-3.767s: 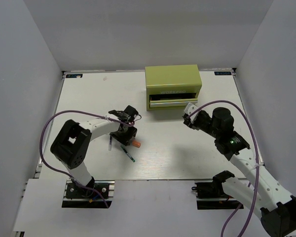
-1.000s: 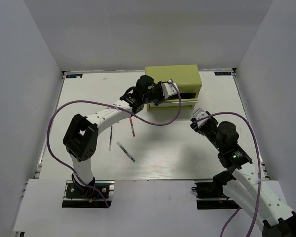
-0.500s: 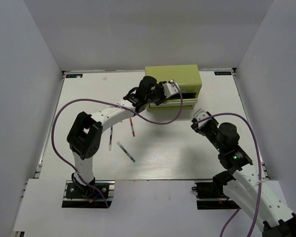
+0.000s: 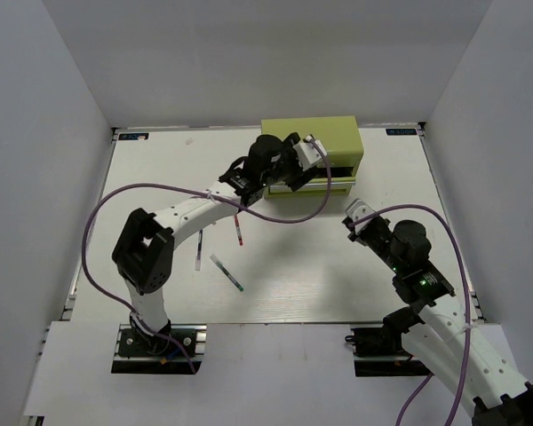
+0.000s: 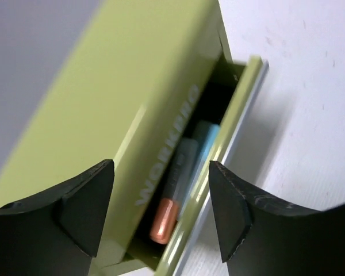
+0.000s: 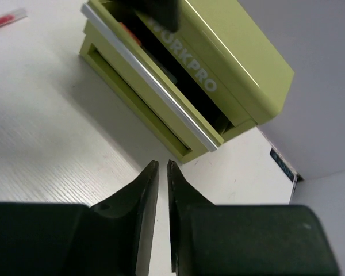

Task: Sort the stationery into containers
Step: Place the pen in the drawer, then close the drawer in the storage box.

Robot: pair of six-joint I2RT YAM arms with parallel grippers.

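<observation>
Your left hand [image 5: 161, 172] hangs with fingers spread wide over the open top drawer [image 5: 241, 109] of the olive-green drawer box [image 4: 311, 142], holding nothing. In the drawer below it lie the orange-capped grey marker [image 5: 171, 195] and, beside it toward the drawer front, the light-blue bar [image 5: 206, 141]. The box sits at the far edge of the white tabletop [image 4: 160, 177], right of centre, with white walls closing in the left, far and right sides. Your right hand [image 6: 160, 172] is high in front of the box's right corner, its fingers drawn to a sliver of a gap and gripping nothing. Three pens lie left of centre, well apart from the box: the red-white pen [image 4: 238, 231], the grey pen [image 4: 198, 249] and the green-tipped pen [image 4: 227, 272]. Bare tabletop stretches between them and the right hand. The left arm's purple cable [image 4: 311, 209] loops down across the space in front of the drawers. "WORKPRO" [image 6: 184, 60] reads in pale letters across the box front. Small labels [image 4: 401, 131] at the far corners are too small to read.
</observation>
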